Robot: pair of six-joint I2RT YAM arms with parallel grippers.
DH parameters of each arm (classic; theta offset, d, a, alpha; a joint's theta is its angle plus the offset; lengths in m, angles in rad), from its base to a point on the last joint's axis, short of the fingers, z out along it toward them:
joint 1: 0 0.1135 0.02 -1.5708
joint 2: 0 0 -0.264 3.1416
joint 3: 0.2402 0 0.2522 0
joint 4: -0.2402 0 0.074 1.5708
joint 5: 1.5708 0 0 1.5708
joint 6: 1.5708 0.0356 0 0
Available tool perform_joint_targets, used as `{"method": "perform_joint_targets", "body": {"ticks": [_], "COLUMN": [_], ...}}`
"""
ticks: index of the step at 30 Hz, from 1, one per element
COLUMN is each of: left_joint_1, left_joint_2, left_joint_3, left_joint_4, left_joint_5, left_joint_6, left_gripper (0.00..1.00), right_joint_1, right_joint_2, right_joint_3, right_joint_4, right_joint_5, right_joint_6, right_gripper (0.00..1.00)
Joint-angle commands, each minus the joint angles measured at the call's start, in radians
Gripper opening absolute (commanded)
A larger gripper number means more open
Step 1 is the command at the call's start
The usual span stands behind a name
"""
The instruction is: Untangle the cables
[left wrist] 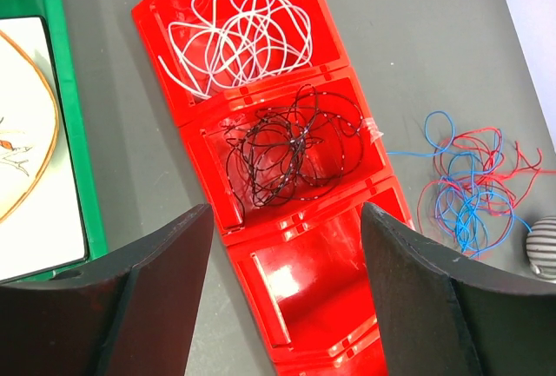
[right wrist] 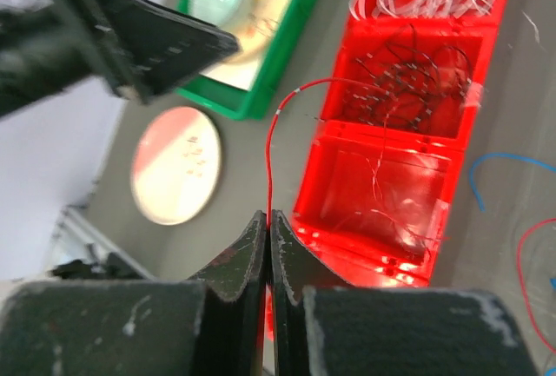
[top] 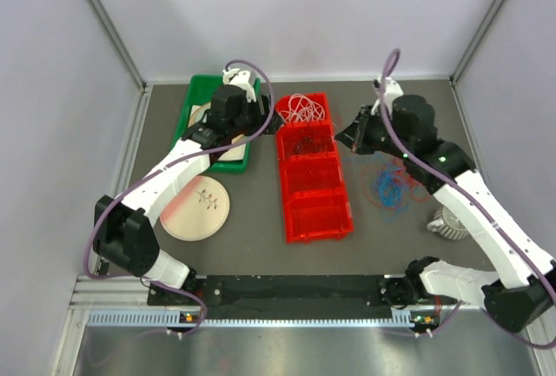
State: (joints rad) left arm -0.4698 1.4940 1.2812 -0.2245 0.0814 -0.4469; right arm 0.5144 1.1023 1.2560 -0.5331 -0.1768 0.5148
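Note:
A red tray [top: 313, 211] of several compartments lies mid-table. White cables [left wrist: 239, 33] fill its far compartment and black cables [left wrist: 291, 150] the one beside it. A tangle of red and blue cables [left wrist: 469, 185] lies on the table right of the tray. My left gripper [left wrist: 287, 213] hangs open at the tray's left edge, nothing between its fingers. My right gripper [right wrist: 268, 218] is shut on a single red cable [right wrist: 269, 159], which rises from the jaws and arcs right over the black-cable compartment. In the top view the right gripper [top: 340, 135] sits by the tray's right edge.
A green tray [top: 195, 102] holding a plate stands at the back left, under the left arm. A round pinkish plate [top: 195, 208] lies on the table in front of it. A grey-and-white striped object [top: 447, 222] rests at the right, near the red-blue tangle.

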Motion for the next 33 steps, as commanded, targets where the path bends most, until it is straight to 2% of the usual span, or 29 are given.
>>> {"method": "perform_joint_targets", "body": {"ticks": [1,13,17,26,29,30,33], "left_joint_1": [0.002,0.002,0.003,0.005,0.005,0.005,0.005], "left_joint_2": [-0.031,-0.041,-0.037,-0.041,-0.041,-0.041,-0.04], "left_joint_3": [-0.019,-0.039,-0.042,-0.048,-0.046,-0.048,-0.046], "left_joint_4": [0.045,0.037,0.036,0.036,0.034,0.033,0.033], "left_joint_5": [0.012,0.017,0.021,0.026,0.026,0.024,0.032], "left_joint_6": [-0.009,0.002,-0.003,-0.006,0.002,0.002,0.002], "left_gripper": [0.74,0.73,0.73,0.73,0.73,0.73,0.73], "right_joint_1": [0.067,0.138,0.167,0.168,0.17,0.17,0.168], "right_joint_2": [0.045,0.298,0.387,0.49,0.487,0.485,0.45], "right_joint_3": [-0.058,-0.194,-0.199,-0.182,-0.175,-0.173,-0.17], "right_joint_4": [0.102,0.231,0.245,0.263,0.262,0.257,0.231], "right_joint_5": [0.158,0.174,0.256,0.283,0.299,0.303,0.307], "right_joint_6": [-0.047,-0.041,-0.061,-0.064,-0.071,-0.075,-0.079], "right_gripper": [0.0,0.0,0.0,0.0,0.18,0.31,0.43]}}
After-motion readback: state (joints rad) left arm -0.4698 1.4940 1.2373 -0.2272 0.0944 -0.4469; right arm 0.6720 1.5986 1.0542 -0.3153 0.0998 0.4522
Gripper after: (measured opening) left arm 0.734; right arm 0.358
